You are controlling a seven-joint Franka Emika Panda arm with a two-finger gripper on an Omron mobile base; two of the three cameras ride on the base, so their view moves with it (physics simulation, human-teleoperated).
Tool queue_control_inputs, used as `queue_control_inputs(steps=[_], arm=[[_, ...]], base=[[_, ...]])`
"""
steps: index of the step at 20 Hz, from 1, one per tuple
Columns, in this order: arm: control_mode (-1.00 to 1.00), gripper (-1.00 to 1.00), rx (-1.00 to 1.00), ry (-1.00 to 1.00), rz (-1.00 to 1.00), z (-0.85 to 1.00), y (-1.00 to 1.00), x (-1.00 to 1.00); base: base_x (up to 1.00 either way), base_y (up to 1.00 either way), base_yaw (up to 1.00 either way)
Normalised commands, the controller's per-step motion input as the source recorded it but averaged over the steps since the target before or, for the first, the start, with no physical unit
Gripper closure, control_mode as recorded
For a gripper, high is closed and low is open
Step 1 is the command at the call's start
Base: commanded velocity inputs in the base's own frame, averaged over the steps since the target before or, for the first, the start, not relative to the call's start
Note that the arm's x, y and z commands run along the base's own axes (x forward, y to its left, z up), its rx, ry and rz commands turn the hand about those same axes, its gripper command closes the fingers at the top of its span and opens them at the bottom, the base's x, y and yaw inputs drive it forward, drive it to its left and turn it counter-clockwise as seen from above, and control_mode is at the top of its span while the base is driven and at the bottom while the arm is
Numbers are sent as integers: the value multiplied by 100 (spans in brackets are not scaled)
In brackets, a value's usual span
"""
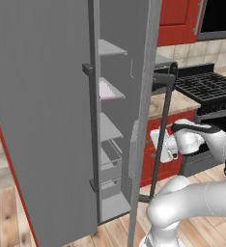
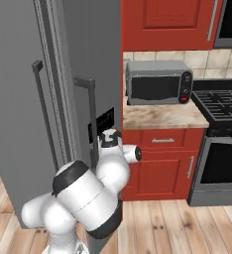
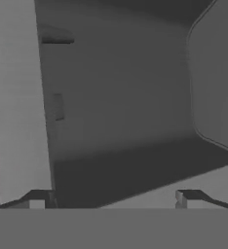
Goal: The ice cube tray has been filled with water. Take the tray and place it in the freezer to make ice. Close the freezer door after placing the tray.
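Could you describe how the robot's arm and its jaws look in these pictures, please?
The arm is built of glossy white, rounded segments joined by dark bands at the joints, one band clear in the right base view. Its wrist ends in a white block-like hand with a dark top. In the hand view, the gripper has two small dark tips with pale faces. No cables or markings are visible.

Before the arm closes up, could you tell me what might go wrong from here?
1. The door stands part open with the open gripper at its edge; a glancing push could slip off.
2. The tray sits near its shelf's front edge; a hard slam might jolt it.
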Motion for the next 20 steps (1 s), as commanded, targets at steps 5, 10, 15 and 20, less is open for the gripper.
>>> queue_control_inputs(steps=[5, 10, 15, 20], arm=[[-100, -100, -2, -13, -3, 0, 100, 38], [-100, -100, -5, -15, -15, 0, 100, 58], [-100, -100, -7, -7, -27, -1, 100, 84], [-100, -100, -3, 0, -32, -2, 84, 100]], base=[[0, 0, 0], [0, 0, 0], [0, 0, 0], [0, 0, 0]])
